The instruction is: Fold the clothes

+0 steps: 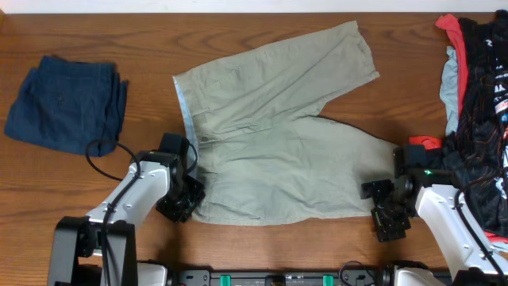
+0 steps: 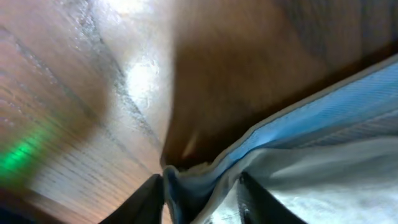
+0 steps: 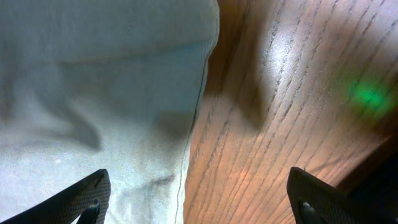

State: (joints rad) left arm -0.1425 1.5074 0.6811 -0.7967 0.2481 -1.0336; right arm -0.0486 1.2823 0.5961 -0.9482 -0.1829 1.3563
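Shorts: khaki shorts [image 1: 270,151] lie spread mid-worktop [image 1: 238,32], waistband to the left, legs running right.
Left hand: the left hand [image 2: 202,199] is down at the waistband's near corner, fingers [image 2: 146,202] either side of the pale blue lining [image 2: 323,106]. The view is blurred, so I cannot tell if they pinch it.
Right hand: the right hand [image 3: 199,202] is spread wide and holds nothing, over the near leg's hem.
Others: a denim garment [image 1: 67,103] lies far left, and a red-and-black heap [image 1: 476,95] sits at the right edge.

Khaki shorts [image 1: 278,135] lie spread flat mid-table, pale-blue-lined waistband [image 1: 187,119] at left, 2 legs splayed rightward. Dark blue denim [image 1: 67,103] sits folded far left. Red, black and pale-blue garments [image 1: 476,87] are heaped far right.
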